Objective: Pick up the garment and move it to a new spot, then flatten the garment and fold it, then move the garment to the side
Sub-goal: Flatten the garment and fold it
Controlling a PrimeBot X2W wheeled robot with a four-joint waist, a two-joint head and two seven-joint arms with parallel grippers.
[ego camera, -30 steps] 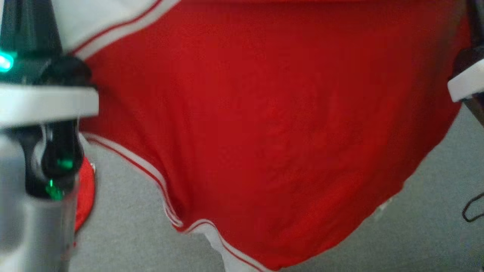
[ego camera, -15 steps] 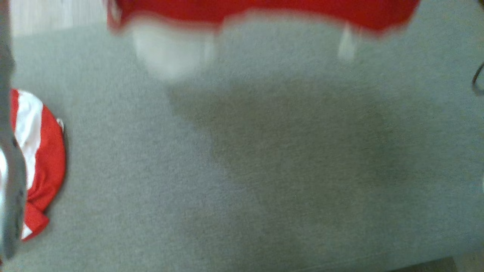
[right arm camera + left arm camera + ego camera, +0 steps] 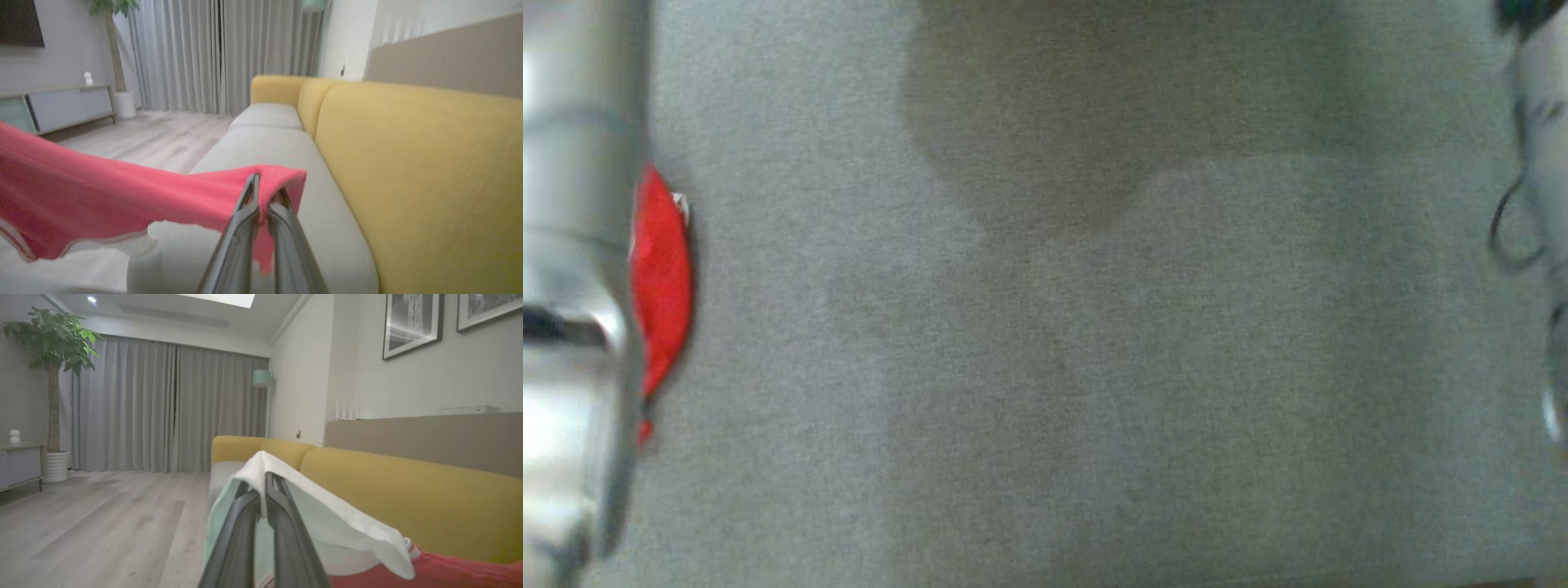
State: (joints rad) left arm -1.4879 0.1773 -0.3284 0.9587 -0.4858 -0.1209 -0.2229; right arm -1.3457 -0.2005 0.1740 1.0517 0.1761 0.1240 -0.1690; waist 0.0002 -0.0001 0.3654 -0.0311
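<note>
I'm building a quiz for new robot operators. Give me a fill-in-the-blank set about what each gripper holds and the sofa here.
The left gripper is shut on a ___ part of the garment.
The right gripper is shut on its ___ fabric.
The sofa backrest beyond the fingers is ___.
Missing words: white; red; yellow.

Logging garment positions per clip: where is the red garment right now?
In the wrist views the garment hangs above the sofa seat, its red edge pinched in the right end effector and its white part in the left end effector.
</note>
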